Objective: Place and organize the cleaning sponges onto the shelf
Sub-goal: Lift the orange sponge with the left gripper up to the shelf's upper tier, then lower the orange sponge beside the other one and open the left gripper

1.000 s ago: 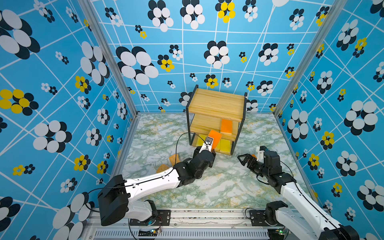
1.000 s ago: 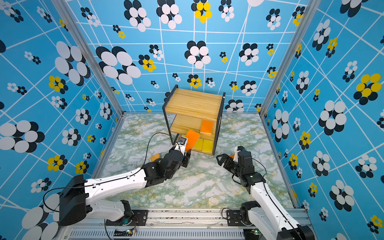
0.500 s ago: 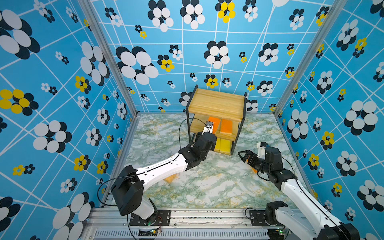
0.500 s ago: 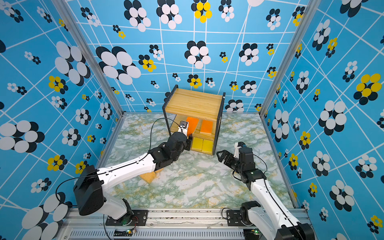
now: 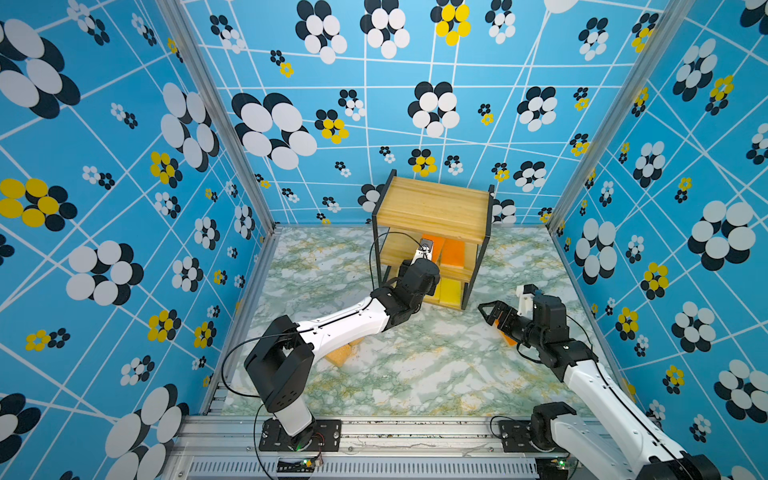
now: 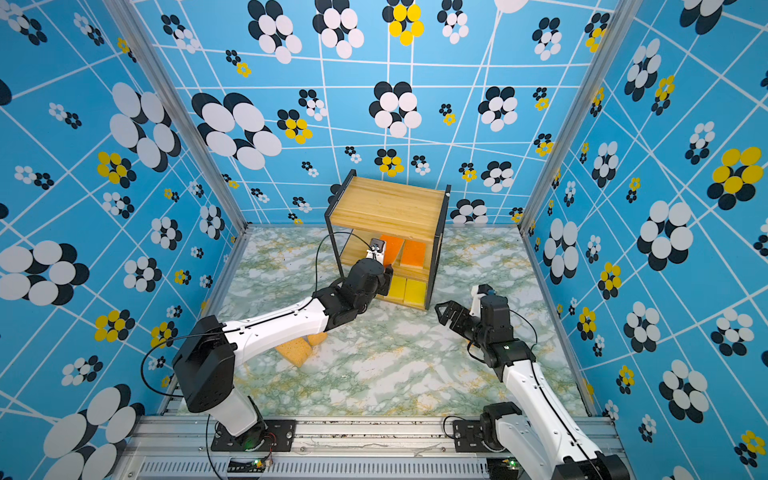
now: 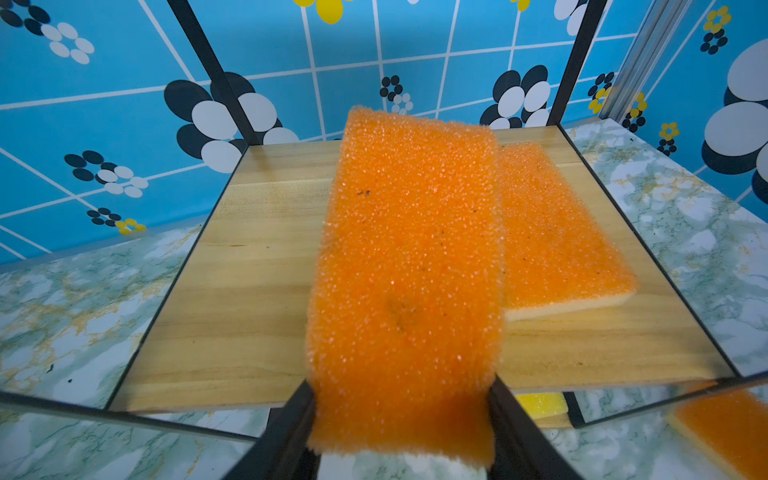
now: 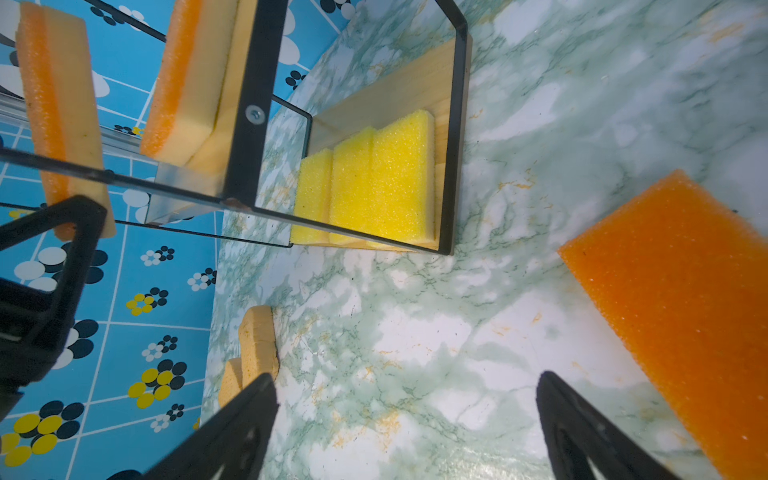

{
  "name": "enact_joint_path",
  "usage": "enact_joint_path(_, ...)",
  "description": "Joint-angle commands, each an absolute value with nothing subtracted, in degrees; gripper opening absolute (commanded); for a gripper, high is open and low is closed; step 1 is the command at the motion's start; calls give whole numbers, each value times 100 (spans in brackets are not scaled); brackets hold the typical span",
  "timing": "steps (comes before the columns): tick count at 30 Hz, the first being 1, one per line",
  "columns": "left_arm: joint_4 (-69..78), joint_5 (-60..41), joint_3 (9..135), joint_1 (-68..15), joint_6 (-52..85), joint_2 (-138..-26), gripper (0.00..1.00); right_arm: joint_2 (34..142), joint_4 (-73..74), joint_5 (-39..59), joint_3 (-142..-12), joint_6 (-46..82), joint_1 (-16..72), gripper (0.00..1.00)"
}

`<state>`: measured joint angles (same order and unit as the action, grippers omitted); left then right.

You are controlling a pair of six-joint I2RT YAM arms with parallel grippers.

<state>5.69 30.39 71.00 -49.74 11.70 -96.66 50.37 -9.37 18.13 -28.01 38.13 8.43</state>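
The shelf (image 5: 432, 208) stands at the back middle of the marble floor. My left gripper (image 7: 399, 399) is shut on the near end of an orange sponge (image 7: 407, 270), held tilted over the shelf's middle board, left of a second orange sponge (image 7: 552, 232) that lies flat there. Whether the held sponge touches the board I cannot tell. Yellow sponges (image 8: 374, 183) sit side by side on the bottom board. A third orange sponge (image 8: 673, 299) lies on the floor beside my right gripper (image 8: 405, 380), which is open and empty. Two tan sponges (image 6: 295, 349) lie under my left arm.
The shelf's top board (image 6: 388, 203) is bare in both top views. Patterned blue walls close in the left, back and right sides. An aluminium rail (image 5: 374, 432) with both arm bases runs along the front edge.
My left arm has reached forward from in front of the shelf into the middle tier, carrying the orange sponge. The right gripper shifted slightly and stays open.
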Motion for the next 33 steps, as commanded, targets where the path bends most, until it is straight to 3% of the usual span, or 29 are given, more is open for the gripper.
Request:
enact_joint_path(1, 897, 3251, 7229, -4942, 1367, -9847, 57, 4909, -1251, 1896, -2900, 3640, 793, 99)
enact_joint_path(33, 1046, 3454, 7805, -4824, 1625, -10471, 57, 4627, -1380, 1907, -2794, 3709, 780, 99)
